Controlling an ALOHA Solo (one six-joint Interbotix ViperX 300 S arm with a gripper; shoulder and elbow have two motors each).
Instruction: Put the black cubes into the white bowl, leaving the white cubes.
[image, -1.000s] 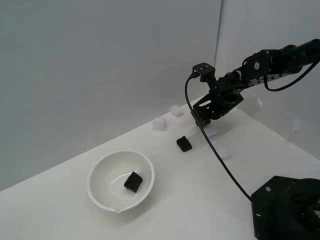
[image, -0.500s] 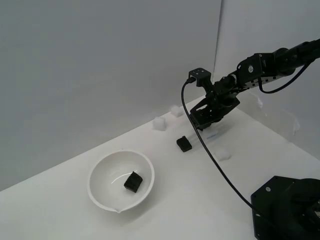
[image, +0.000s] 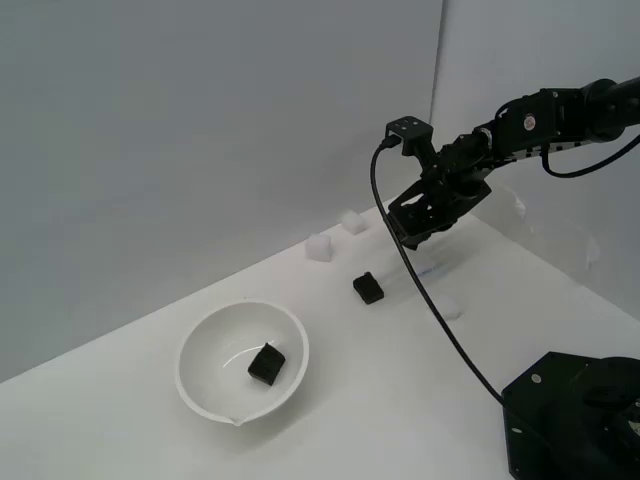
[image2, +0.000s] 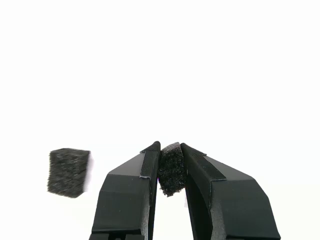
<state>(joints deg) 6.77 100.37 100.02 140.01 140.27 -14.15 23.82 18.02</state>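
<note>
Both fingers (image2: 172, 155) squeeze one black cube (image2: 171, 169) and we see them above the worktop (image: 330, 400). Our big white bowl (image: 205, 390) holds a second black cube (image: 266, 363). A third black cube (image: 368, 288) sits between the bowl and the fingers, near small white cubes (image: 318, 247).

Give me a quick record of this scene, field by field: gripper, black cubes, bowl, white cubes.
gripper: gripper shut on a black cube, raised above the table
black cube in bowl: one
black cube on table: one, between bowl and arm
white bowl: white bowl, toward the exterior view's left
white cubes: two clear near the back wall; others too faint to count
</note>
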